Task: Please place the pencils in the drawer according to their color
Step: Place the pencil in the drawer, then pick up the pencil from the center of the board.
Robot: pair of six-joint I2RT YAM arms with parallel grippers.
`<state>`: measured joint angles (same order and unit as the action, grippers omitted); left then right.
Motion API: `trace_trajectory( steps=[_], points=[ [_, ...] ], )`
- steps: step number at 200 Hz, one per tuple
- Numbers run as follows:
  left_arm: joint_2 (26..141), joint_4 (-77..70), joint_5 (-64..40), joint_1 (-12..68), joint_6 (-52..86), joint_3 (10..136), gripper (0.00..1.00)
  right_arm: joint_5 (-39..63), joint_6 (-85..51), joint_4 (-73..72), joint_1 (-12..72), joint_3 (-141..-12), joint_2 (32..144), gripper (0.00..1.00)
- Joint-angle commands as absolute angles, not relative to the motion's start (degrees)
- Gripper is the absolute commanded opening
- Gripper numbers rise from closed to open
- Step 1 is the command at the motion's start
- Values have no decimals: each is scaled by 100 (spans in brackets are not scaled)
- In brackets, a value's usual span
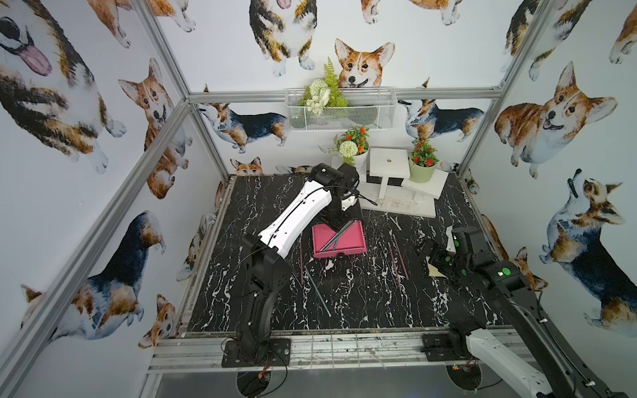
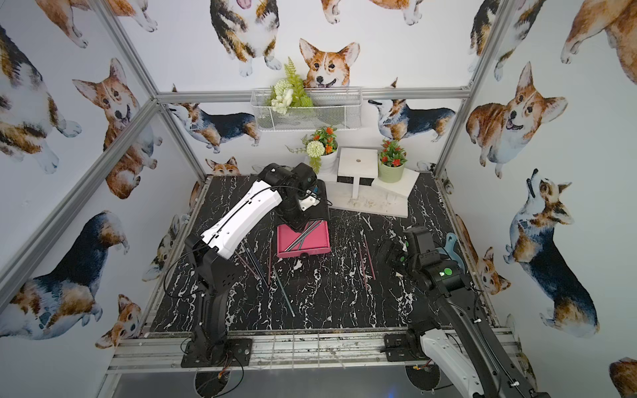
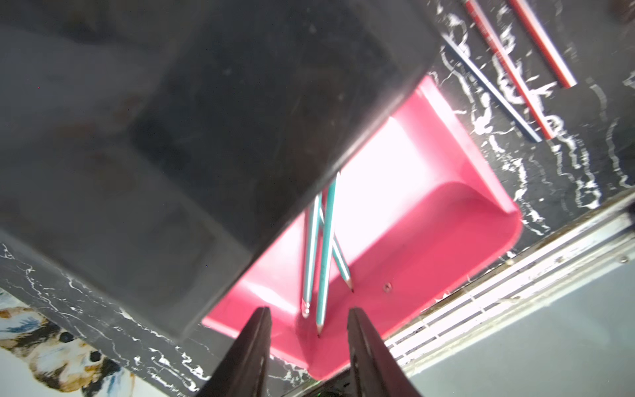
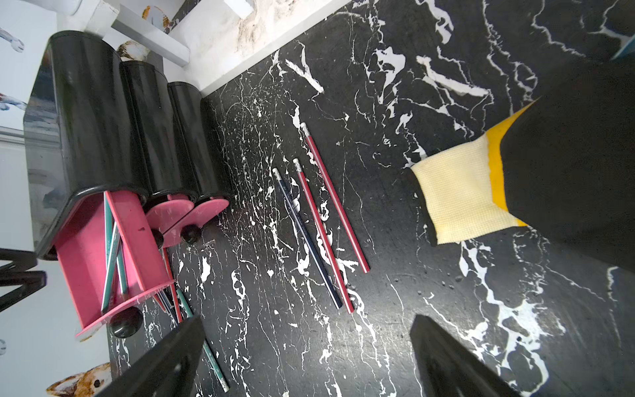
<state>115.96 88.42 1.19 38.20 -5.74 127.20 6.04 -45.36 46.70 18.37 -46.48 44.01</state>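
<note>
The slim teal-green wooden pencils [image 3: 326,247], striped pale silver, lie in the open hot-pink plastic drawer [image 3: 446,223] of the glossy black plastic cabinet [image 4: 96,113]. At three o'clock from it are two red pencils [image 4: 335,199] with thin white stripes and one dark navy pencil [image 4: 306,237]. The flat marble-patterned tabletop [image 1: 362,303] is black, veined white. The white walls [image 1: 69,144] carry tan-and-black corgi prints.

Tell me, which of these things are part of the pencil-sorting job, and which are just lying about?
Part of the job: green pencils in the open pink drawer; red pencils, dark blue pencil and another green pencil on the table; black drawer cabinet.

Just lying about: flower pots, wire basket, white stand, glove.
</note>
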Motion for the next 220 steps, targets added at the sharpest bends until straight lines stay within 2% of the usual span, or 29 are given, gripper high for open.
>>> trace_trajectory(
  steps=[1, 35, 62, 90, 115, 136, 155, 200, 209, 220],
  points=[
    [10996, 8616, 81, 3823, -10, 12268, 43, 507, -4423, 4669, 1847, -4712, 4397, 100],
    [9669, 7976, 457, 3823, 1308, 10806, 43, 362, -4268, 4828, 1846, -4806, 4412, 100],
    [8401, 7325, 980, 3958, 3179, 9028, 43, 244, -4141, 4992, 1850, -4915, 4421, 100],
    [6973, 6254, 1559, 4591, 5085, 6959, 43, 76, -3995, 5183, 1854, -4980, 4356, 100],
    [6009, 5239, 2200, 5335, 6130, 5465, 43, 29, -3916, 5259, 1854, -4969, 4272, 100],
    [5733, 4702, 2802, 5909, 6435, 4597, 43, -6, -3863, 5326, 1863, -4979, 4246, 100],
    [5802, 4318, 3146, 6200, 6134, 4255, 47, -69, -3841, 5359, 1865, -5013, 4202, 100],
    [6187, 3744, 3013, 6264, 5375, 3805, 50, -127, -3849, 5395, 1864, -5125, 4191, 100],
    [6188, 3547, 2915, 6275, 5201, 3714, 55, -136, -3850, 5396, 1863, -5152, 4199, 100],
    [6163, 3321, 2845, 6346, 4958, 3548, 65, -149, -3847, 5414, 1861, -5189, 4201, 100]
  ],
)
